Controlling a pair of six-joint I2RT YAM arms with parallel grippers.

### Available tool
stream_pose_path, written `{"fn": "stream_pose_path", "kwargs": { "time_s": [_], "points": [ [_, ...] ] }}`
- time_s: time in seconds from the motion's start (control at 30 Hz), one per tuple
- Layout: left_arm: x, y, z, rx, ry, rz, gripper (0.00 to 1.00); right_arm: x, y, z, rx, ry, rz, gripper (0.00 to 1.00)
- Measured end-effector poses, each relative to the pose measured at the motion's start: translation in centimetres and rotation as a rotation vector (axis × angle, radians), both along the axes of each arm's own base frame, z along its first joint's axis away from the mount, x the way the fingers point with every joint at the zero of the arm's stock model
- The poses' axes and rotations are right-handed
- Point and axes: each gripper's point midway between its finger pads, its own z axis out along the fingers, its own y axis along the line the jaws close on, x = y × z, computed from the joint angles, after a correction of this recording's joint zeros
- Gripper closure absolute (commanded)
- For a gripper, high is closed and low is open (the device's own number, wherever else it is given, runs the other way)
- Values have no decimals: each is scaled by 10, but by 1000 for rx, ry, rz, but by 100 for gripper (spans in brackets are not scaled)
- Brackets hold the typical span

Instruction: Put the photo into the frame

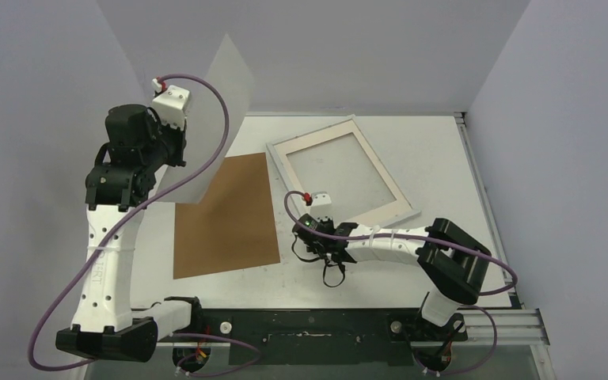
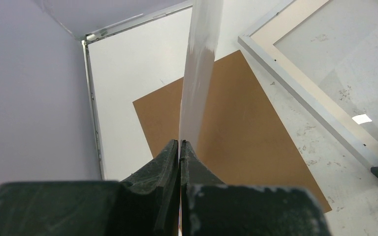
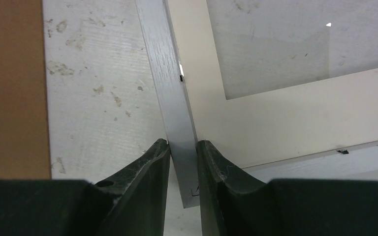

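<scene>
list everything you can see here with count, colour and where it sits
photo: 1, pale grey-white side showing, held up in the air over the table's left half
frame: 1, white, flat on the table, far centre-right
mat: 1, cream with a cut-out window, lying inside the frame
backing board: 1, brown, flat on the table, left of the frame
table: 1, white, under everything
cables: 2, purple, one looping along each arm
arms: 2, white and black, bases at the near edge
left fingers: black, shut on the photo's edge
right fingers: black, shut on the frame's rail at its near-left corner
</scene>
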Motion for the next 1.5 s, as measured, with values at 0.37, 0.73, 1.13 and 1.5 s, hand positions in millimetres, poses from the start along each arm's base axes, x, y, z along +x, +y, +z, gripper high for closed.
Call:
{"fn": "stream_pose_path", "kwargs": {
  "time_s": [0.37, 0.73, 1.13, 1.5],
  "points": [
    [-13, 7, 9, -7, -25, 11, 100, 9, 76, 4, 144, 24, -34, 65],
    [-20, 0, 11, -48, -30, -28, 100, 25, 115, 68, 296, -29, -10, 5],
    [-10, -19, 65, -382, -187, -112, 100, 78, 43, 203, 700, -267, 89, 10],
    [-26, -59, 107, -660, -208, -333, 100, 136, 39, 259, 1205, -365, 317, 10]
  ]
}}
